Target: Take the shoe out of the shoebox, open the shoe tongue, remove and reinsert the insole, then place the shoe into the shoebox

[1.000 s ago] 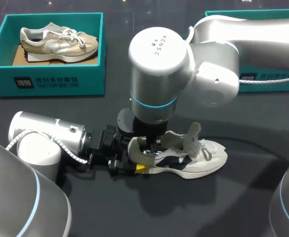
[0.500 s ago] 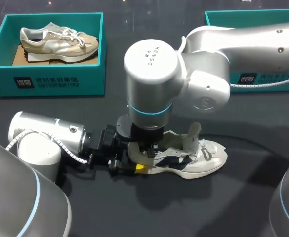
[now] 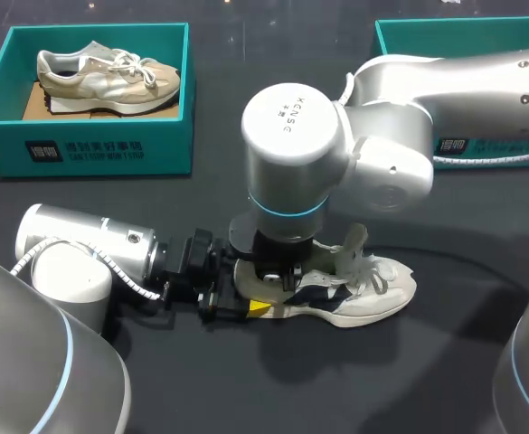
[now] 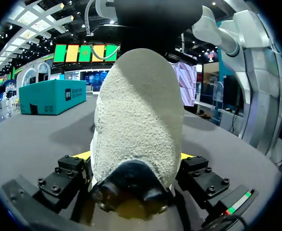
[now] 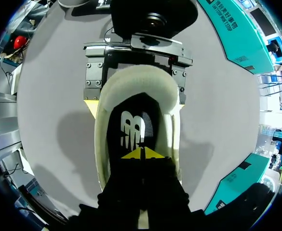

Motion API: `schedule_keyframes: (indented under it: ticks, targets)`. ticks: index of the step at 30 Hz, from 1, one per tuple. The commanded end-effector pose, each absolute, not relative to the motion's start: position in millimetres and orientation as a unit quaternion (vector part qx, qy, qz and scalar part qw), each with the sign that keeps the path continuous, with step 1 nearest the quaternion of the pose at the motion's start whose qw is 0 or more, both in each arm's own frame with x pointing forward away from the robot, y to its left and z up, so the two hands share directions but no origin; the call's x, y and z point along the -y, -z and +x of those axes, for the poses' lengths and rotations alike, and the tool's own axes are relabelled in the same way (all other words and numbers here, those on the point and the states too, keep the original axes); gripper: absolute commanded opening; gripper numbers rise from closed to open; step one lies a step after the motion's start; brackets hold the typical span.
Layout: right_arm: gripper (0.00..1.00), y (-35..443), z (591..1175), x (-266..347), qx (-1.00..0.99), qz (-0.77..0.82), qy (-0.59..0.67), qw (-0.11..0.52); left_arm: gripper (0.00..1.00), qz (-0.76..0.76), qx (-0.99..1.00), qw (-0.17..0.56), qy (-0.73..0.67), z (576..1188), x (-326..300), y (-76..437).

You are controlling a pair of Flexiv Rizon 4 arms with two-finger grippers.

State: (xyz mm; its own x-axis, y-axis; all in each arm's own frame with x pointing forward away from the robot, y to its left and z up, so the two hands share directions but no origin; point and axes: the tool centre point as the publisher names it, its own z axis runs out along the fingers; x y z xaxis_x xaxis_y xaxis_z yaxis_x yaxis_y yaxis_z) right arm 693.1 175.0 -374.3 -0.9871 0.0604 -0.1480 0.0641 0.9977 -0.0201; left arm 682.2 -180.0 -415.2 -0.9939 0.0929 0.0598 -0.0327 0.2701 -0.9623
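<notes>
Two grippers meet at the white-and-navy mesh trainer [image 3: 373,294], which lies mid-table, heel left and toe right. The left gripper [image 3: 249,306] clamps its heel. The right gripper [image 5: 143,154], tips pressed together, points straight down onto the black foam insole [image 5: 131,120]; whether it pinches the insole is unclear.

white-and-navy mesh sneaker [image 3: 363,297] heel: clamped by left gripper [image 3: 246,298] | opening: filled by right gripper [image 5: 143,154] | passage: offered over dark table [image 3: 445,362] beyond toe
</notes>
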Motion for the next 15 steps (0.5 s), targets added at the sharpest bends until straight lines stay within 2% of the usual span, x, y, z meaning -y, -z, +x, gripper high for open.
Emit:
schedule_keyframes:
  ticks: [1,13,15]
  targets:
    - [0.00,377,693,-162,-0.996,0.037,0.005,0.077,0.00,-0.018,0.796,0.051,-0.603,680,177,417]
    - [0.00,380,697,-138,-0.995,0.062,0.001,0.084,0.00,-0.018,0.796,0.051,-0.603,680,177,417]
    - [0.17,381,698,-137,-0.994,0.062,0.002,0.085,0.00,-0.018,0.796,0.051,-0.603,680,177,417]
